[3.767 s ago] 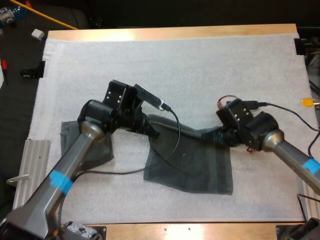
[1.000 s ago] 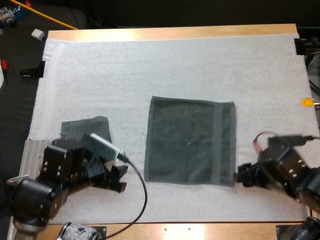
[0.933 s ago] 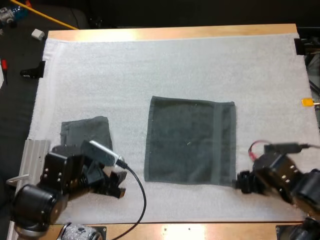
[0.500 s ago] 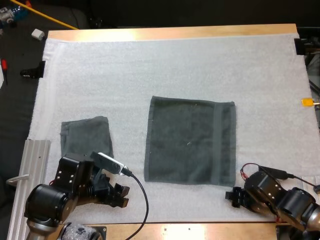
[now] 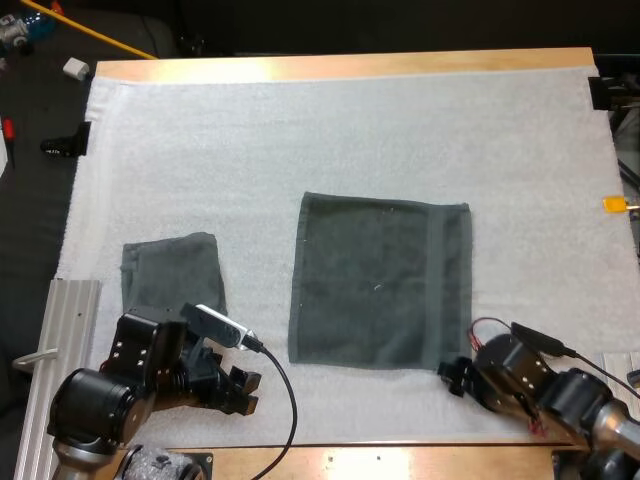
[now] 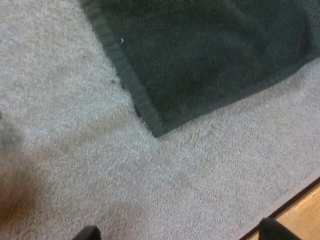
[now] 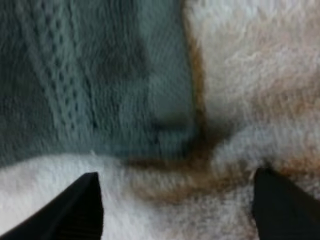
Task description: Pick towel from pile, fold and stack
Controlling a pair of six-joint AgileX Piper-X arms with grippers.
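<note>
White mat (image 5: pixel 300 140) lies under everything; you've got two towels, the spread towel (image 5: pixel 380 283) flat at centre, the folded towel (image 5: pixel 170 272) well apart on its left; two grippers, both gaping wide and holding nothing; left gripper (image 5: pixel 243 390) sits off the spread towel's near-left corner, barely shifted; right gripper (image 5: pixel 451 377) has edged in to the near-right corner.

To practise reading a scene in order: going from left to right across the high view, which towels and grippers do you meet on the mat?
folded towel → left gripper → spread towel → right gripper, at that towel's near right corner.
</note>
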